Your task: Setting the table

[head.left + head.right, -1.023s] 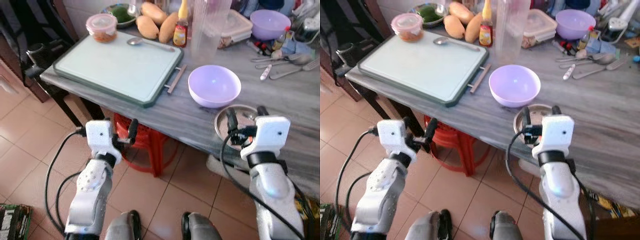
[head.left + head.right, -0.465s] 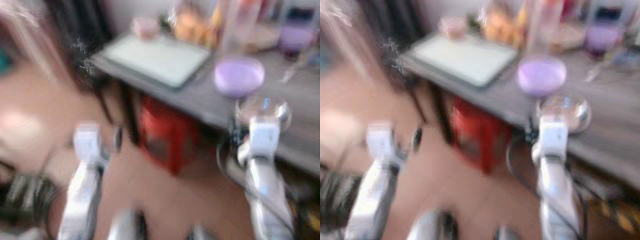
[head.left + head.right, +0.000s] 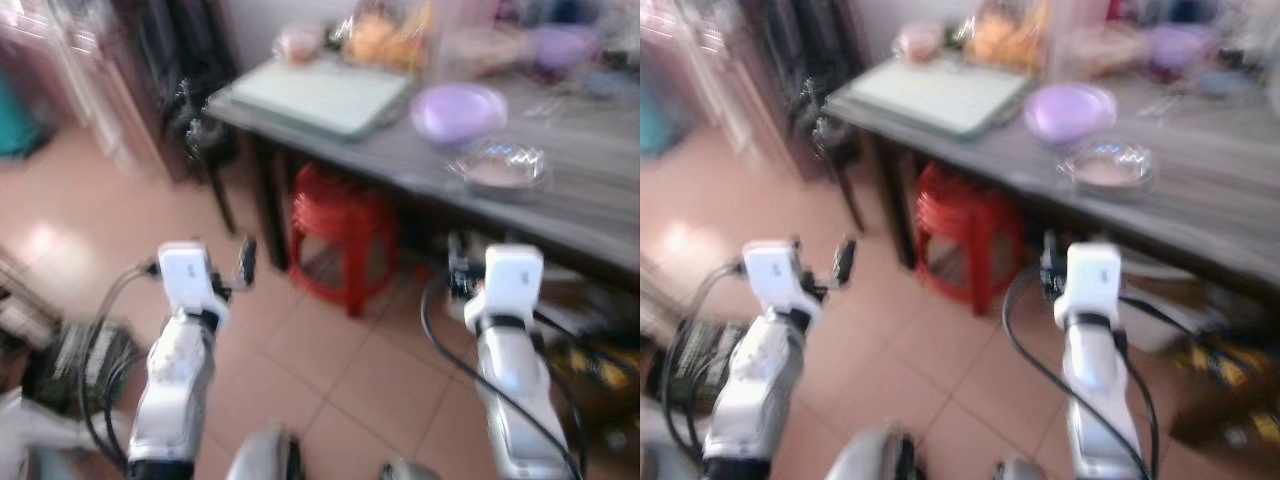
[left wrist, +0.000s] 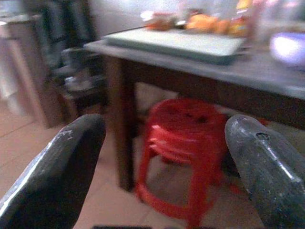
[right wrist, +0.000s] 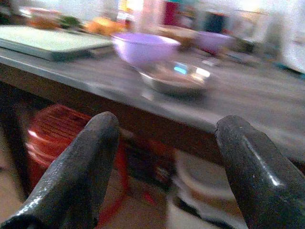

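Observation:
The pictures are blurred by motion. A grey table [image 3: 560, 195] stands ahead at the upper right. On it lie a pale green board [image 3: 320, 92], a purple bowl [image 3: 458, 110] and, nearer the table's edge, a shallow metal dish [image 3: 497, 168]. Both arms are held at about the height of the table top, just in front of the table. My left gripper [image 4: 164, 126] is open and empty, facing the table's corner and a red stool [image 4: 186, 138]. My right gripper [image 5: 167, 121] is open and empty too, level with the table's edge in front of the metal dish [image 5: 174, 78].
The red stool [image 3: 345, 235] sits under the table. A dark chair [image 3: 195, 110] stands at the table's left end. A second purple bowl [image 5: 209, 40], fruit and jars crowd the back of the table. Cluttered things [image 3: 90, 355] lie on the floor at the left.
The whole view has pulled back and shifted: the table now lies farther off and higher in the picture, with more floor showing. Both grippers stay open and empty.

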Controlling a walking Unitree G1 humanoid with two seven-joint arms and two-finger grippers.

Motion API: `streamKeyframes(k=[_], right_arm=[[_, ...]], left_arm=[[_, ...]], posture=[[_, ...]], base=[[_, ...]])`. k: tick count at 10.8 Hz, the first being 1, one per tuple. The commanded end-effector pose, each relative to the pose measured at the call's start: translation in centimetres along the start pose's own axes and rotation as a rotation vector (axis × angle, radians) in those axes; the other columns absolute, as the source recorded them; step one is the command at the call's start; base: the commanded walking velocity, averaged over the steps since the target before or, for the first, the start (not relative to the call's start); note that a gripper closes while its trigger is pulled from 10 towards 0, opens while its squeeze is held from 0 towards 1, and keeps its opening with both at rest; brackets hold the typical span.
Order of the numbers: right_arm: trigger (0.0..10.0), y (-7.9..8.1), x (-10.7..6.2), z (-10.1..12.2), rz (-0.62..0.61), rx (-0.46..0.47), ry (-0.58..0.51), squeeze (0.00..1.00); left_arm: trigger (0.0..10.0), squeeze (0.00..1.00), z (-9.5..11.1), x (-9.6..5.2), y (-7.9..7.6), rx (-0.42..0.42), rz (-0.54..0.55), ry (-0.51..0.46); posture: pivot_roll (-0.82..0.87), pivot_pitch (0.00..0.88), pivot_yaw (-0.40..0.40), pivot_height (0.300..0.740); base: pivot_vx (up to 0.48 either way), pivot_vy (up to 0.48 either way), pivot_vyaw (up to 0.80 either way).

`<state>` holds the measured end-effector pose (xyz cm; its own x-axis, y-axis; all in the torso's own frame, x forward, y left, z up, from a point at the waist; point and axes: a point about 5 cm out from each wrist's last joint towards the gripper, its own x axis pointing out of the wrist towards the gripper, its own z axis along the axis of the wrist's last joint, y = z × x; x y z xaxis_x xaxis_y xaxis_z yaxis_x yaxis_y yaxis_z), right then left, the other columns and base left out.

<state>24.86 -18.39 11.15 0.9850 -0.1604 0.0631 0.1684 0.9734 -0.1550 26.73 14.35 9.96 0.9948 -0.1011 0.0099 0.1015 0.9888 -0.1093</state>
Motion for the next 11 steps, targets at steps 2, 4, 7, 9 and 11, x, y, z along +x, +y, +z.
streamKeyframes(k=[2, 4, 7, 9, 11], right_arm=[[10.0, 0.1, 0.3, 0.1, -0.013, 0.037, -0.020, 0.00], [10.0, -0.4, 1.1, 0.4, -0.024, 0.048, -0.034, 0.00], [10.0, -0.3, 1.4, 0.6, -0.002, 0.040, -0.042, 0.00], [10.0, -0.3, 1.4, 0.7, 0.001, 0.043, -0.042, 0.00], [10.0, -0.4, 1.0, 0.6, 0.000, 0.044, -0.034, 0.00]], left_arm=[[10.0, 0.00, -0.4, 0.5, -0.8, 0.006, -0.043, 0.009], [10.0, 0.00, 0.0, 1.0, -1.1, -0.015, -0.058, -0.009], [10.0, 0.00, 0.0, 0.8, -1.3, -0.020, -0.088, -0.009], [10.0, 0.00, 0.1, 0.6, -1.5, -0.033, -0.107, -0.009], [10.0, 0.00, 0.2, 0.2, -1.6, -0.033, -0.126, -0.009]], posture=[[-0.04, 0.021, 0.063, 0.740], [-0.04, 0.027, 0.058, 0.740], [-0.04, 0.044, 0.055, 0.740], [-0.03, 0.061, 0.058, 0.740], [-0.04, 0.080, 0.062, 0.740]], base=[[0.000, 0.000, 0.00], [0.000, 0.000, -0.40], [0.000, 0.000, -0.80], [0.000, 0.000, -0.80], [0.000, 0.000, -0.80]])
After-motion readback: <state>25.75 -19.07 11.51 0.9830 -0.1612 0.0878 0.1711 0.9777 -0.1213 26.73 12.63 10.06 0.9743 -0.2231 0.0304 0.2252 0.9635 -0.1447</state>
